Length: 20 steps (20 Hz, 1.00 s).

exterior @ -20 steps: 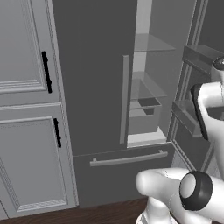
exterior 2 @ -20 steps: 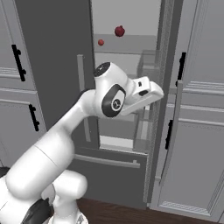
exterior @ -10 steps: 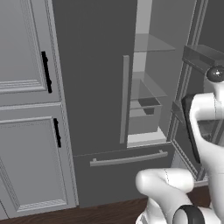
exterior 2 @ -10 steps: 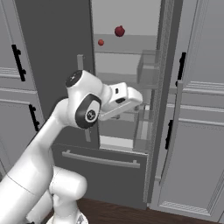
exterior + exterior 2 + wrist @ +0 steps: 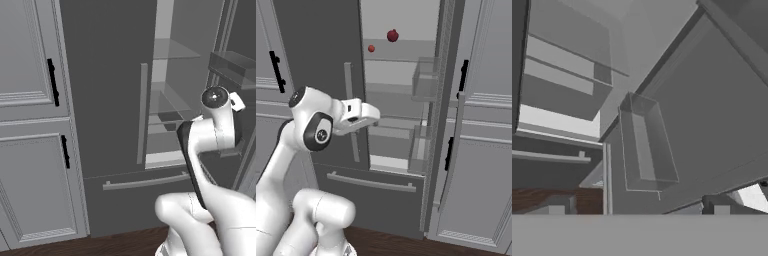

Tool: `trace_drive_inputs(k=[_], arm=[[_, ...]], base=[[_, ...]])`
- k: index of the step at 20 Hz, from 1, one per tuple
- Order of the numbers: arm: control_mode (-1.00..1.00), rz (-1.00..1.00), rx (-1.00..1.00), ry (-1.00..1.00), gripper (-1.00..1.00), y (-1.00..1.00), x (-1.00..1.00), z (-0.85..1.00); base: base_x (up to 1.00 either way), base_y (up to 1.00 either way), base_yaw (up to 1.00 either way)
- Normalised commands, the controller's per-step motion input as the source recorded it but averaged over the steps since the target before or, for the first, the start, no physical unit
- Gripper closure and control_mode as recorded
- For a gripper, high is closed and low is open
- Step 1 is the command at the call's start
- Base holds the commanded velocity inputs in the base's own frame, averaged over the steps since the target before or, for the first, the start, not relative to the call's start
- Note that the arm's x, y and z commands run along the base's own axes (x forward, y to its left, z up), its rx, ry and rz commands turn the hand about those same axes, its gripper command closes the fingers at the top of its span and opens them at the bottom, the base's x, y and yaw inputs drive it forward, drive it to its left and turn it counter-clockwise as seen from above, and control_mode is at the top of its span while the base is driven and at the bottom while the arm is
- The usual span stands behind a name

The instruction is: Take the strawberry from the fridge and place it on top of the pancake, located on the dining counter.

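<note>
The fridge [image 5: 321,50] stands with its right door [image 5: 443,100] swung open and its left door shut. On an upper shelf inside lies the tiny red strawberry [image 5: 371,48], just left of and below a larger maroon fruit [image 5: 392,35]. My gripper [image 5: 375,115] hangs in front of the opening, well below the strawberry, pointing toward the open door. In the hand view my gripper [image 5: 638,211] is open, its tips wide apart with nothing between them, and it faces a clear door bin [image 5: 647,145]. The pancake and the dining counter are out of view.
Light-grey panelled cabinets with black handles flank the fridge on the left [image 5: 30,125] and the right [image 5: 486,125]. The shut left door carries a long bar handle [image 5: 351,115]. A bottom drawer with a horizontal handle [image 5: 371,182] sits above the dark wood floor [image 5: 396,245].
My arm has swung left across the fridge opening, carrying the hand away from the open door toward the shut left door. The gripper stayed open; nothing in the fridge moved.
</note>
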Motion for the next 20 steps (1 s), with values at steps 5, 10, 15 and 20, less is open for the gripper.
trace_drive_inputs(k=[5, 10, 15, 20], arm=[[-1.0, 0.0, 0.1, -0.07, -1.0, 0.97, 0.0, 0.0], [-1.0, 0.0, 0.11, -0.01, -1.0, 0.94, 0.04, 0.0], [-1.0, 0.0, 0.16, -0.04, -1.0, 0.78, 0.26, 0.0], [-1.0, 0.01, 0.18, -0.09, -1.0, 0.44, 0.51, 0.0]], base=[[0.0, 0.0, 0.0], [0.0, 0.0, 0.0], [0.0, 0.0, 0.0], [0.0, 0.0, 0.0]])
